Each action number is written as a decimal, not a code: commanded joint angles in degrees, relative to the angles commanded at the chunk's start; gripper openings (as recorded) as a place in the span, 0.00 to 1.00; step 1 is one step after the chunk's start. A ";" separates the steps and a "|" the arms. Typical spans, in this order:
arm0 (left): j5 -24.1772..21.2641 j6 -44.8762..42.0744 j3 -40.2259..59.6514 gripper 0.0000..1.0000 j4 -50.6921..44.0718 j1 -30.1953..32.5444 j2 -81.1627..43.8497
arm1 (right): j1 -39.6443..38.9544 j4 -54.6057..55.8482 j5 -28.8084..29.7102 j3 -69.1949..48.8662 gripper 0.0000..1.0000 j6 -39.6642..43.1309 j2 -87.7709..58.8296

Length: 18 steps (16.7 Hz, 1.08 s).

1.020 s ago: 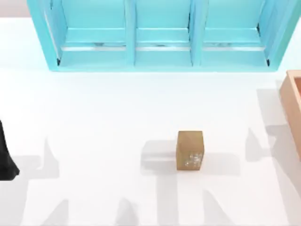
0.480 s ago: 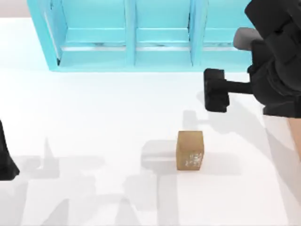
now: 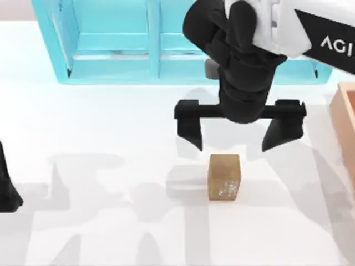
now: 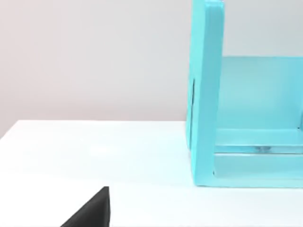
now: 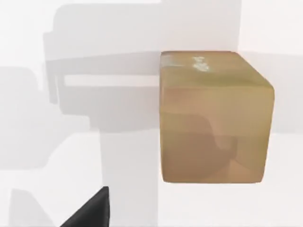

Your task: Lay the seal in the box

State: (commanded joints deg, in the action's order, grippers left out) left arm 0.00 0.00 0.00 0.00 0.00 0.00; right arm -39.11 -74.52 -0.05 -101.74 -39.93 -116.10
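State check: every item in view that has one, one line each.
seal: upright on the table, untouched, not in the box.
box: at the table's right edge, partly in view, top open.
right tool: open, hovering just behind the seal, fingers spread wider than it.
left tool: parked at the table's left edge.
blue shelf: standing at the back.

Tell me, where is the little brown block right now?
In the top view the seal stands on the white table, a bit right of the middle, just below the open right gripper. The box sits off at the right edge.
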 joint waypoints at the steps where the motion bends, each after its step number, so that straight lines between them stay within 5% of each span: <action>1: 0.00 0.00 0.00 1.00 0.00 0.00 0.00 | -0.15 -0.66 -0.08 -1.08 1.00 -0.27 -1.11; 8: 0.00 0.00 0.00 1.00 0.00 0.00 0.00 | 0.00 0.09 -0.11 -0.53 1.00 -0.29 -1.74; 18: 0.00 0.00 0.00 1.00 0.00 0.00 0.00 | -0.44 19.82 -0.09 14.75 1.00 -0.68 -6.08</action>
State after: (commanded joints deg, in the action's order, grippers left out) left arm 0.00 0.00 0.00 0.00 0.00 0.00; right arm -39.55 -54.70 -0.14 -86.99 -40.61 -122.19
